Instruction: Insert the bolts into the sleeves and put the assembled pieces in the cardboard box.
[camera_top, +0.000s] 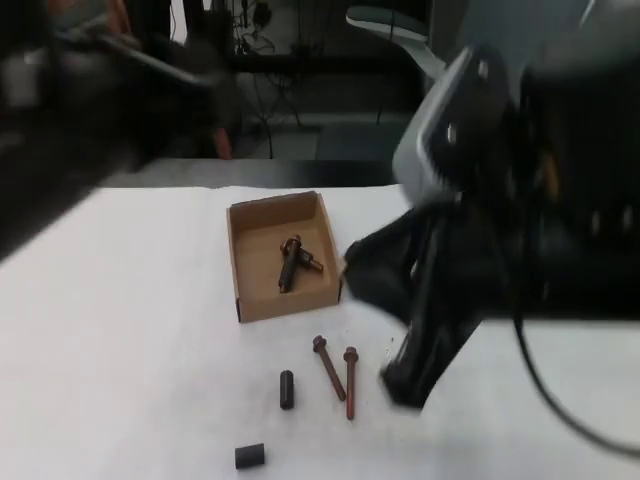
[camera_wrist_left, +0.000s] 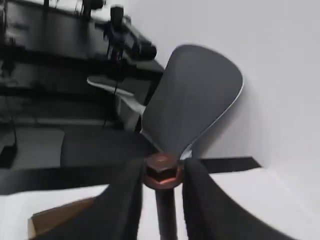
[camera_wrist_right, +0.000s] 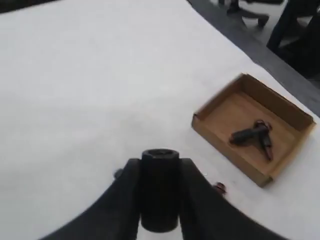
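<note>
Left gripper (camera_wrist_left: 162, 169) clamps bolt (camera_wrist_left: 165, 215) near its head; right gripper (camera_wrist_right: 159, 165) clamps sleeve (camera_wrist_right: 159, 192).
Both probably light, stiff, slippery metal; best held mid-body.

A white-covered surface (camera_top: 120, 300) fills the lower frame. Beyond it, upper middle, are grey floor (camera_top: 300, 135) and hanging cables (camera_top: 262, 65). A dark-backed office chair (camera_wrist_left: 192, 100) stands before a pale wall (camera_wrist_left: 280, 60).

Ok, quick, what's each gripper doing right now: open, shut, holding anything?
Left gripper: shut on a copper-headed dark metal bolt.
Right gripper: shut on a black cylindrical sleeve.
</note>
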